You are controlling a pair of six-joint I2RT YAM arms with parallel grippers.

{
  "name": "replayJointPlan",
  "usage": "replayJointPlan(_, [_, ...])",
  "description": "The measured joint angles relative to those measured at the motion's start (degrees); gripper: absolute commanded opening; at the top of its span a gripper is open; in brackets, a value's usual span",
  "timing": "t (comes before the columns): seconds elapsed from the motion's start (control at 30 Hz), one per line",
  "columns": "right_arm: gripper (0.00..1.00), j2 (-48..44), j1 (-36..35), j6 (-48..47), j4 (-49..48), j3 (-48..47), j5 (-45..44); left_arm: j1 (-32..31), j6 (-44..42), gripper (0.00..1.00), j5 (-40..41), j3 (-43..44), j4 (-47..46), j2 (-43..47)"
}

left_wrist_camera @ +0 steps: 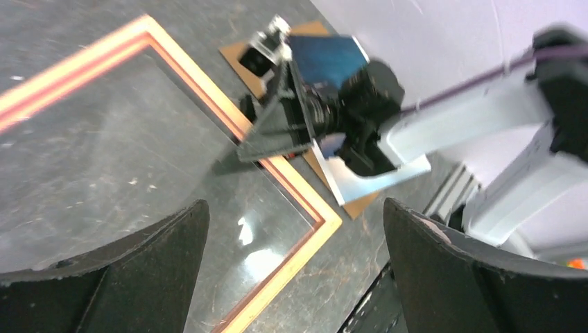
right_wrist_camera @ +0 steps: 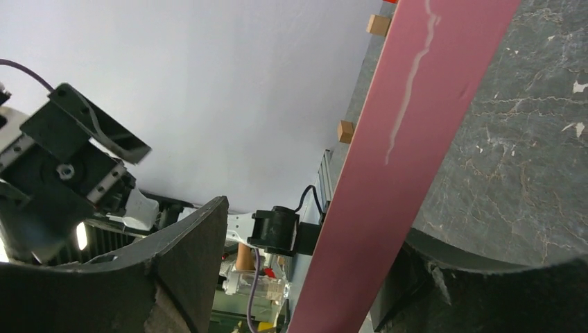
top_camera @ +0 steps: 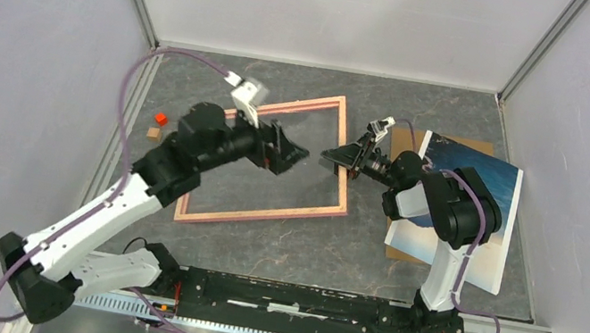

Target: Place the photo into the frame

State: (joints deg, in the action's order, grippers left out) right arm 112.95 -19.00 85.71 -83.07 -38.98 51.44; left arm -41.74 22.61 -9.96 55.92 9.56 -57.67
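The salmon-pink frame (top_camera: 265, 214) sits tilted, its right side raised, in the middle of the table, its glass catching the light in the left wrist view (left_wrist_camera: 208, 87). The photo (top_camera: 498, 178), blue water and pale sky, rests at the right on a brown backing board (top_camera: 471, 145), partly hidden by the right arm; it also shows in the left wrist view (left_wrist_camera: 326, 59). My left gripper (top_camera: 298, 153) hovers open above the frame's inside, nothing between its fingers (left_wrist_camera: 295, 208). My right gripper (top_camera: 332, 155) stands open astride the frame's right rail (right_wrist_camera: 416, 104), with a gap on one side (right_wrist_camera: 315, 222).
A small red block (top_camera: 160, 118) and a tan block (top_camera: 153, 133) sit near the left wall, beyond the frame. Aluminium rails run along the table's edges, and walls close in on three sides. The two grippers face each other, close together.
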Motion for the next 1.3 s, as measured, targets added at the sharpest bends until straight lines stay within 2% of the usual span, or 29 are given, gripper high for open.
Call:
replayJointPlan(0.07, [0.71, 0.42, 0.02, 0.02, -0.04, 0.00, 0.00, 3.65, 1.88, 1.00, 0.70, 3.23, 4.20, 1.55])
replayJointPlan(0.2, [0.75, 0.57, 0.04, 0.09, -0.09, 0.00, 0.00, 11.47, 5.77, 1.00, 10.36, 8.81, 14.10, 2.08])
replayJointPlan(0.27, [0.78, 0.61, 0.07, 0.13, -0.09, 0.00, 0.00, 18.08, 8.52, 1.00, 14.21, 8.48, 17.84, 1.62])
replayJointPlan(0.37, [0.80, 1.07, 0.31, 0.26, -0.35, 0.00, -0.02, 28.76, 12.00, 1.00, 15.82, 3.61, 18.82, 0.07])
replayJointPlan(0.47, [0.74, 2.01, 0.39, 0.46, -0.46, -0.02, -0.22, 37.51, 15.63, 1.00, 16.33, -3.96, 18.64, -3.04])
replayJointPlan(0.53, [0.68, 2.51, 0.39, 0.63, -0.42, -0.02, -0.35, 40.63, 17.33, 1.00, 16.94, -8.57, 18.29, -4.92])
replayJointPlan(0.63, [0.64, 2.97, 0.39, 1.29, -0.48, -0.02, -0.50, 42.77, 18.18, 1.00, 18.73, -11.61, 18.32, -7.26])
replayJointPlan(0.9, [0.45, 4.94, 0.44, 5.01, -0.66, -0.17, -0.50, 46.69, 16.96, 1.00, 18.84, -9.66, 14.86, -14.12])
replayJointPlan(0.97, [0.51, 5.29, 0.63, 5.70, -0.55, -0.17, -0.48, 47.71, 16.26, 1.00, 17.77, -9.66, 14.27, -14.88])
replayJointPlan(1.03, [0.68, 5.29, 0.72, 5.97, -0.70, -0.17, -0.46, 48.26, 15.28, 1.00, 16.74, -9.66, 13.64, -15.21])
replayJointPlan(1.1, [0.75, 5.29, 0.87, 5.60, -0.81, -0.17, -0.46, 48.52, 14.45, 1.00, 15.47, -9.66, 12.94, -15.56])
replayJointPlan(1.3, [0.78, 2.91, 1.68, -2.34, 0.55, 1.27, -0.44, 48.52, 12.92, 1.00, 13.40, -9.66, 12.59, -16.13])
